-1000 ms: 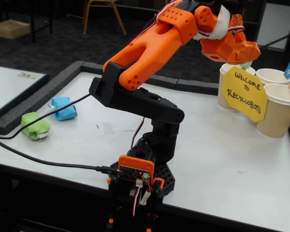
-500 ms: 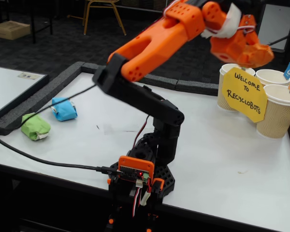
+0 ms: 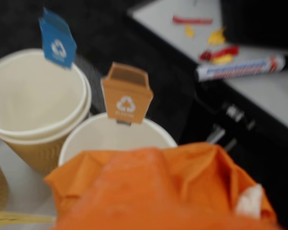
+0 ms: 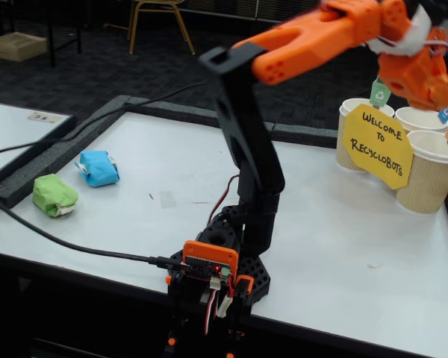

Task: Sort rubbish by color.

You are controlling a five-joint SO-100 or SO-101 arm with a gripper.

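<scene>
Carrying the orange wad to its matching cup

Reaching across the white table (image 4: 358, 224), the arm (image 4: 254, 164) stretches up and to the right in the fixed view so that its gripper (image 4: 425, 78) hangs above the group of paper cups. The wrist view shows why: an orange wad (image 3: 158, 187) fills the lower frame directly under the camera, apparently clamped in the gripper, though the fingers themselves are hidden. It sits just over the cup (image 3: 81, 139) carrying the orange flag (image 3: 126, 94), a placement that suits a release by colour. Beside it stands a second cup (image 3: 19, 96) with a blue flag (image 3: 57, 39). A yellow sign (image 4: 377, 145) leans against the cups in the fixed view, where a third cup bears a green flag (image 4: 380, 93).

Two wads wait near the table's left edge in the fixed view, well apart from the cups: the blue wad (image 4: 99, 168) and the green wad (image 4: 54, 195), near each other but not touching. A black cable (image 4: 75, 246) trails across the table to the arm's base. Dark foam edging (image 4: 67, 145) borders the table; dark carpet and a chair (image 4: 160, 19) lie behind.
</scene>
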